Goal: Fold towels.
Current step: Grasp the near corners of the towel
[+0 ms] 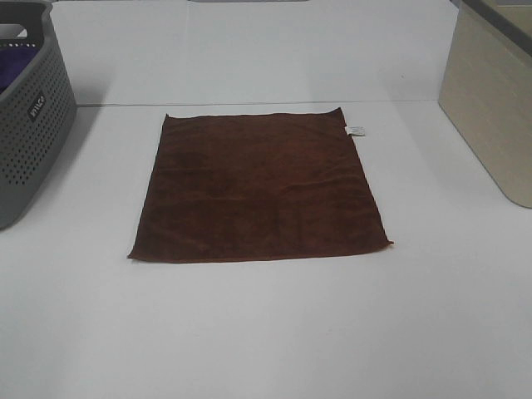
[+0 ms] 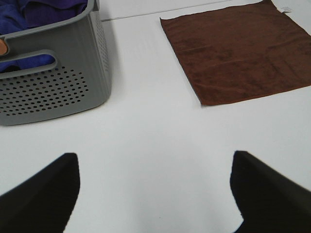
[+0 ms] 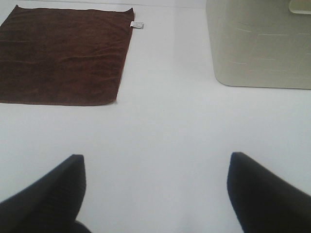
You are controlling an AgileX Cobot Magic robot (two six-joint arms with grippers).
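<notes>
A dark reddish-brown towel (image 1: 259, 189) lies spread flat and unfolded in the middle of the white table, with a small white tag (image 1: 356, 130) at its far right edge. It also shows in the left wrist view (image 2: 238, 53) and in the right wrist view (image 3: 60, 56). Neither arm shows in the high view. My left gripper (image 2: 154, 191) is open and empty over bare table, near the towel's front left corner. My right gripper (image 3: 155, 189) is open and empty over bare table, off the towel's front right corner.
A grey perforated basket (image 1: 23, 125) stands at the left edge and holds purple-blue cloths (image 2: 34, 14). A beige bin (image 1: 490, 100) stands at the right edge. The white table (image 1: 266, 332) has bare surface in front of the towel.
</notes>
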